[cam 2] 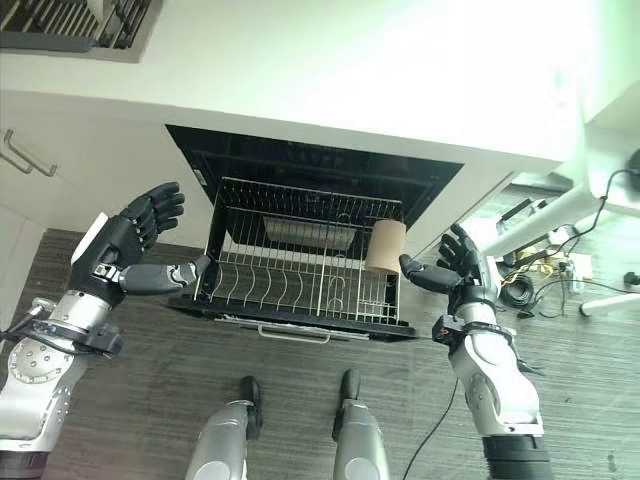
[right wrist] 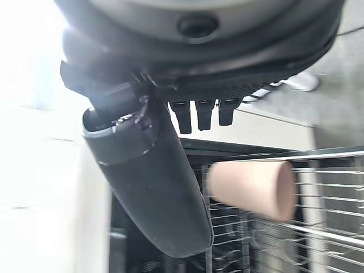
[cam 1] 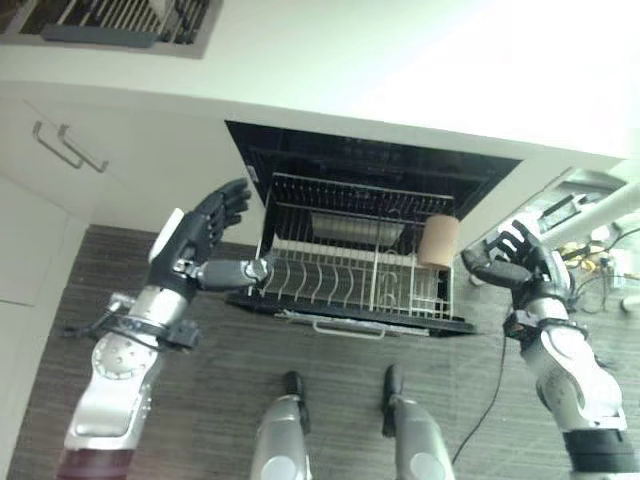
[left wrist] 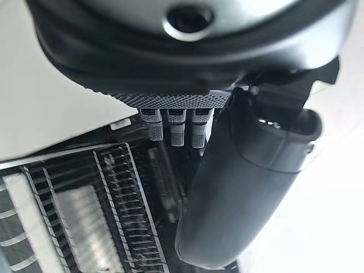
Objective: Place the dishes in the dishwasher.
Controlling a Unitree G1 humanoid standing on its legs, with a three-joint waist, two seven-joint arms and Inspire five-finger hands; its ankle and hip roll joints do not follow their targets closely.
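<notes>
Dishwasher [cam 1: 380, 175] sits open under the white counter [cam 1: 330, 70], its wire rack [cam 1: 350, 275] pulled out over the lowered door [cam 1: 350, 318]. A tan cup [cam 1: 439, 240] stands in the rack's right rear corner, tilted a little, touching the wire wall there. In the right wrist view the cup [right wrist: 253, 189] shows on its side against the wires, its open mouth turned away from the thumb. A flat, pale grey item [cam 1: 355, 232] lies at the back of the rack; what it is cannot be told. The rows of tines across the rack's front and middle hold nothing.

The left hand [cam 1: 200, 235] hangs just beside the rack's left edge, fingers straight and spread, thumb pointing toward the rack, holding nothing; whether the thumb tip touches the wire cannot be told. The right hand [cam 2: 455, 265] hangs just beside the rack's right edge, near the cup but apart from it, fingers loosely spread and empty.

A cabinet [cam 1: 70, 150] with bar handles stands left of the dishwasher. The floor [cam 1: 330, 400] in front of the door is dark wood-grain. Cables [cam 2: 530, 280] and a white frame lie on the floor to the right, well apart from the rack. Another rack [cam 1: 120, 20] sits in a sink basin set into the counter at the far left.
</notes>
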